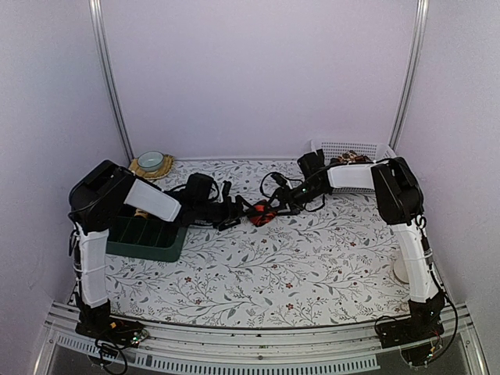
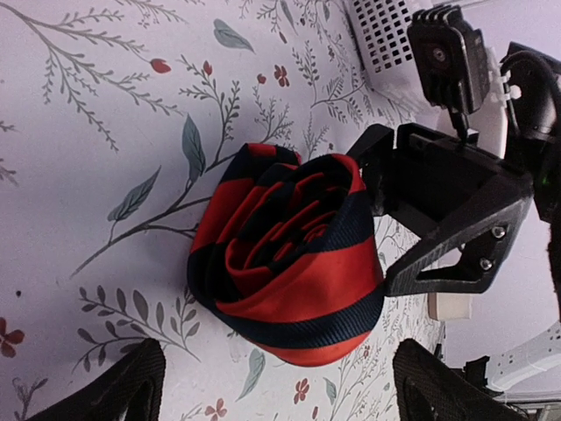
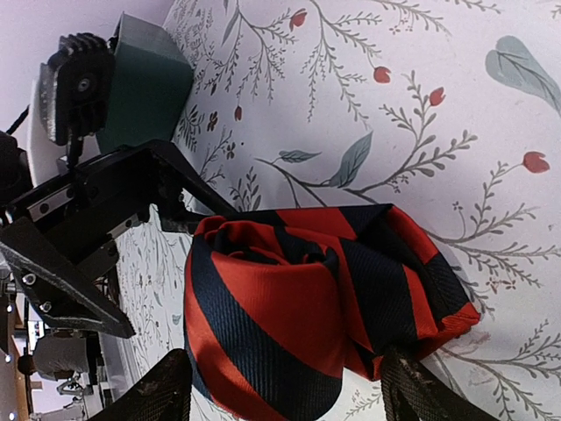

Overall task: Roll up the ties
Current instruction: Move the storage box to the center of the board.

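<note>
A red tie (image 1: 263,212) with dark diagonal stripes lies rolled into a coil on the flowered table, between my two grippers. In the left wrist view the coil (image 2: 285,254) sits just beyond my left gripper (image 2: 280,395), which stands open with its fingers (image 2: 123,390) wide apart and touching nothing. In the right wrist view the coil (image 3: 307,307) fills the gap between the fingers (image 3: 416,390) of my right gripper (image 3: 289,395), which is partly open. From above, the left gripper (image 1: 234,214) is left of the coil and the right gripper (image 1: 277,206) is right of it.
A dark green divided tray (image 1: 144,238) sits under the left arm. A white basket (image 1: 351,148) holding more ties stands at the back right. A pale bowl on a woven coaster (image 1: 151,162) is at the back left. Black cables trail around both wrists.
</note>
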{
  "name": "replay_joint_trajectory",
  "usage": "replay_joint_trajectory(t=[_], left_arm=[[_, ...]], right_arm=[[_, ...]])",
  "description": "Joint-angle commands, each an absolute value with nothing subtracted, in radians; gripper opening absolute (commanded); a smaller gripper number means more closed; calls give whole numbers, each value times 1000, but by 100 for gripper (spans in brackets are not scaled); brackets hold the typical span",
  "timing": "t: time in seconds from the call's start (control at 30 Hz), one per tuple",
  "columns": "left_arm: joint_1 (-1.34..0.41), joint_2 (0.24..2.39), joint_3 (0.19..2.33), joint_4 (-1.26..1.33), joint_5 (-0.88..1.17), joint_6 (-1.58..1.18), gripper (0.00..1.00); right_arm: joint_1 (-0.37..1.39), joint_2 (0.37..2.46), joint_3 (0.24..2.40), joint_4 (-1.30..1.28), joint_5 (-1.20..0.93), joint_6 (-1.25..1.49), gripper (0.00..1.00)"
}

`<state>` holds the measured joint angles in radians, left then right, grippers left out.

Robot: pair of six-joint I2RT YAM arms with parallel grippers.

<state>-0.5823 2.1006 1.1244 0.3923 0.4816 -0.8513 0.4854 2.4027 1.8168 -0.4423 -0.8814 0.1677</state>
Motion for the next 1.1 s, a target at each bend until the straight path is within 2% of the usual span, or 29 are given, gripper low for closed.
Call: replay_joint_trajectory(t=[0.0, 0.27, 0.77, 1.07], left_arm=[[-582, 2146, 1121, 486, 527, -907, 88], [-569, 2181, 1118, 550, 555, -950, 80], [-567, 2221, 1100, 674, 607, -1006, 78], [-564, 2243, 1068, 782, 629, -1054, 78]], right_arm=[[495, 2494, 1837, -402, -954, 172, 73], [506, 2504, 1843, -368, -977, 209, 73], [526, 2533, 1843, -362, -1027, 213, 65], [536, 2534, 1806, -271, -1089, 290, 48]])
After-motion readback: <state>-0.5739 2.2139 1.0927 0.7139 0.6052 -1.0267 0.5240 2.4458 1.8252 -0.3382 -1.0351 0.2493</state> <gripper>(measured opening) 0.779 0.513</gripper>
